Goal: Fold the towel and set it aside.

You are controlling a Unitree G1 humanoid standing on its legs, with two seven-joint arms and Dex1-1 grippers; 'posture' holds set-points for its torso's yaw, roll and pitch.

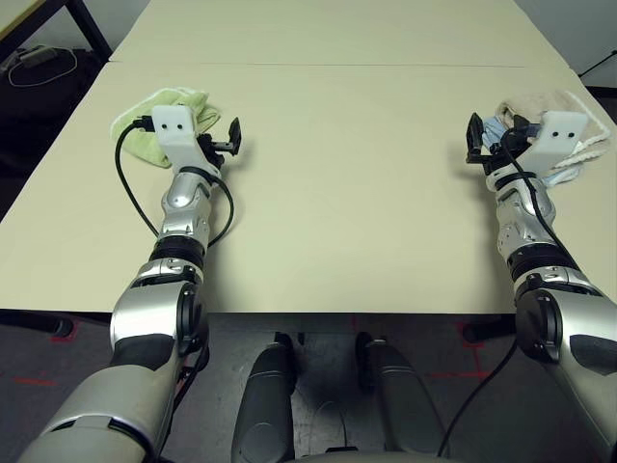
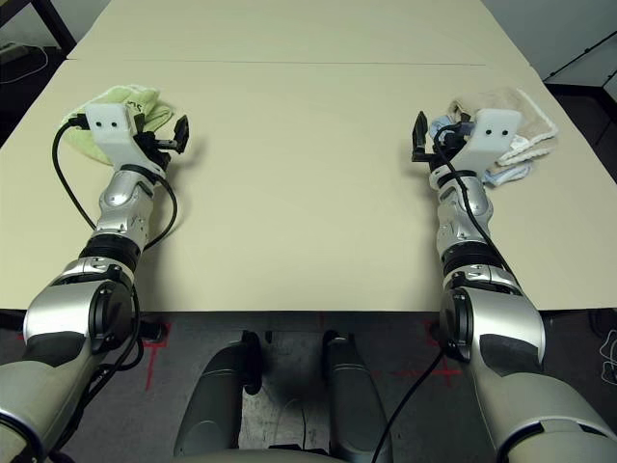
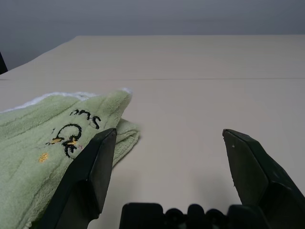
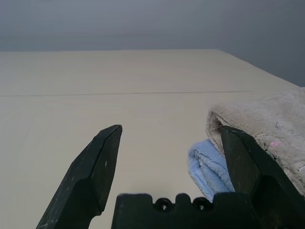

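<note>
Beige table (image 1: 318, 183) spans the workspace, a seam crossing its far part; dark floor lies beyond both side edges.

Left claw (image 3: 167, 157): released, jaws standing wide, nothing between them; it hangs above the table, pointing forward and slightly up. Green towel (image 1: 169, 121) lies just beside and outboard of this claw, its near edge under the left finger in the wrist view; black script embroidery shows on its top face.

Right claw (image 4: 169, 157): released, jaws wide, nothing held; same raised, forward-pointing attitude. Towel (image 4: 267, 124), the tan terry one, lies just beyond and outboard of this claw, apparently already folded into a thick bundle with white stitched edging visible at its outer side. Blue towel (image 4: 209, 169) sits under and inboard of it, close against the right finger in the wrist view; contact between finger and cloth cannot be confirmed.

Judgement on status: the towel appears folded and set to the side, both claws clear of it; the task looks complete or nearly so.

Handling, as judgement: light, soft, limp; pile offers good friction, so slip is unlikely; not fragile. Layers shift and splay if lifted from one corner. Should regrasping be required, pinch the full stack at the folded edge nearest the right claw, taking all layers at once; avoid catching the blue towel beneath.
</note>
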